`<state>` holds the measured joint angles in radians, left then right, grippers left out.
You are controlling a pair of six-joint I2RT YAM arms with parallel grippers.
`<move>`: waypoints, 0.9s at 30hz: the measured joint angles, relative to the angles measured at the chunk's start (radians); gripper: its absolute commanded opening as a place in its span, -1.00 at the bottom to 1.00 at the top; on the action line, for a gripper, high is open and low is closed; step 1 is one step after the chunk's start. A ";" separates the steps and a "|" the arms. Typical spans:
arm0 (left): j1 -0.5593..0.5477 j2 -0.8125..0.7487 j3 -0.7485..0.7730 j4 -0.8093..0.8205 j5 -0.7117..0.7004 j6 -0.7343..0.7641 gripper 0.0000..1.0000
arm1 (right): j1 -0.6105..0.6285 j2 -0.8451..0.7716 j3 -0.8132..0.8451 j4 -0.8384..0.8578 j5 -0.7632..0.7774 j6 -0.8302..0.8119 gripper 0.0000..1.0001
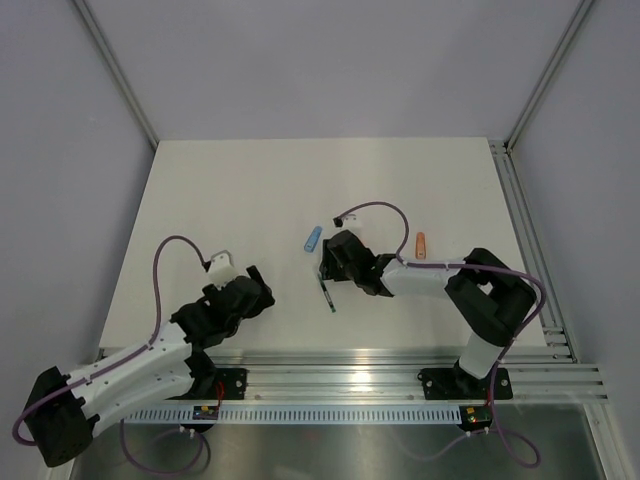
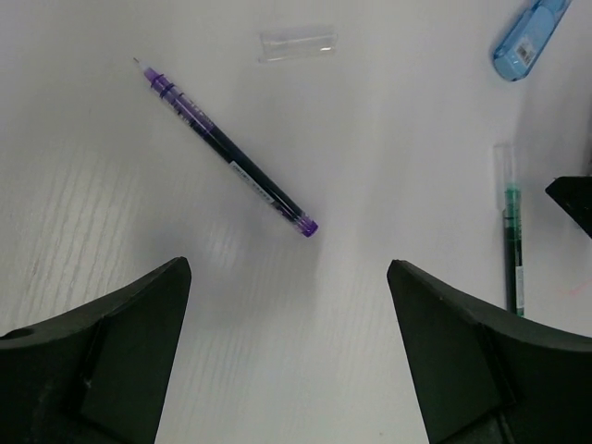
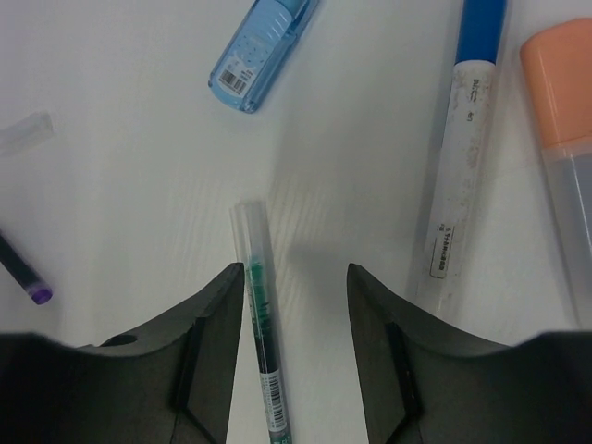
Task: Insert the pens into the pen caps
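Top view: you get even, diffuse light from overhead. The table (image 1: pixel 250 180) reads bright white with no glare, and the arms cast only short, soft shadows. Frame rails splay toward the corners, a wide-angle effect. Small items there are too coarse for detail.

Left wrist view: you see a cool grey cast, dimmer at lower left. The purple pen (image 2: pixel 231 165) is sharp, its shadow faint and tight. The clear cap (image 2: pixel 298 44) barely separates from the surface. The fingers (image 2: pixel 111 361) of the left gripper (image 2: pixel 289 264) are near-black and soft-edged.

Right wrist view: a soft shadow lies ahead of the right gripper (image 3: pixel 296 268). Print on the white pen (image 3: pixel 458 185) shows but stays fuzzy.
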<state>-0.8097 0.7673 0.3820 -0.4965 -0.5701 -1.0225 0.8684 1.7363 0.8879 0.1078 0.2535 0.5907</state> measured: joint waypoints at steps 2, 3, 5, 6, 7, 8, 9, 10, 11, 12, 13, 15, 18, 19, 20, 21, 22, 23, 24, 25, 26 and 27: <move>0.000 -0.026 0.000 0.007 0.005 0.003 0.78 | 0.000 -0.030 0.000 -0.008 -0.002 -0.009 0.09; 0.000 -0.058 -0.006 0.019 0.010 0.007 0.78 | 0.000 -0.053 0.000 -0.009 -0.005 -0.014 0.08; 0.000 -0.156 -0.019 0.042 0.021 0.021 0.79 | 0.000 -0.095 0.000 -0.008 -0.013 -0.026 0.06; 0.000 -0.206 -0.022 0.047 0.026 0.029 0.80 | 0.000 -0.119 0.000 -0.008 -0.021 -0.034 0.02; 0.000 -0.261 -0.022 0.046 0.032 0.040 0.80 | 0.002 -0.139 0.000 -0.008 -0.030 -0.044 0.00; 0.000 -0.315 -0.021 0.048 0.036 0.053 0.82 | 0.006 -0.156 0.003 -0.008 -0.044 -0.055 -0.01; 0.000 -0.362 -0.014 0.043 0.040 0.064 0.84 | 0.010 -0.162 0.009 -0.009 -0.059 -0.066 -0.02; 0.000 -0.402 -0.003 0.027 0.043 0.076 0.87 | 0.018 -0.162 0.022 -0.010 -0.076 -0.081 -0.03; 0.000 -0.438 0.014 0.007 0.045 0.087 0.92 | 0.029 -0.156 0.040 -0.017 -0.099 -0.095 -0.03; 0.000 -0.468 0.040 -0.023 0.047 0.098 0.96 | 0.043 -0.143 0.066 -0.029 -0.120 -0.111 -0.04; 0.000 -0.497 0.070 -0.049 0.048 0.109 0.98 | 0.060 -0.122 0.101 -0.039 -0.138 -0.130 -0.02; 0.000 -0.543 0.141 -0.096 0.049 0.131 0.98 | 0.101 -0.059 0.195 -0.070 -0.168 -0.166 0.01; 0.000 -0.610 0.261 -0.155 0.044 0.174 0.98 | 0.169 0.061 0.356 -0.124 -0.199 -0.224 0.09; 0.000 -0.632 0.303 -0.172 0.039 0.191 0.98 | 0.184 0.092 0.398 -0.143 -0.204 -0.238 0.12; 0.000 -0.649 0.336 -0.192 0.035 0.209 0.98 | 0.202 0.140 0.460 -0.176 -0.216 -0.257 0.13; 0.000 -0.664 0.368 -0.210 0.029 0.227 0.98 | 0.214 0.181 0.506 -0.193 -0.222 -0.273 0.13; 0.000 -0.675 0.389 -0.222 0.022 0.240 0.98 | 0.222 0.212 0.541 -0.215 -0.223 -0.284 0.14; 0.000 -0.689 0.411 -0.237 0.013 0.258 0.98 | 0.227 0.248 0.583 -0.243 -0.227 -0.296 0.14; 0.000 -0.702 0.425 -0.251 0.004 0.275 0.98 | 0.229 0.282 0.617 -0.267 -0.231 -0.308 0.14; 0.000 -0.713 0.432 -0.266 -0.008 0.291 0.98 | 0.229 0.312 0.651 -0.294 -0.233 -0.319 0.14; 0.001 -0.725 0.433 -0.281 -0.018 0.306 0.98 | 0.229 0.344 0.687 -0.325 -0.235 -0.330 0.13; 0.001 -0.733 0.433 -0.294 -0.026 0.317 0.98 | 0.229 0.368 0.712 -0.346 -0.236 -0.338 0.12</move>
<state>-0.8089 0.0341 0.8154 -0.7906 -0.5957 -0.7052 1.0969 2.1044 1.5997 -0.2386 0.0177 0.2523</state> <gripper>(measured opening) 0.984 0.567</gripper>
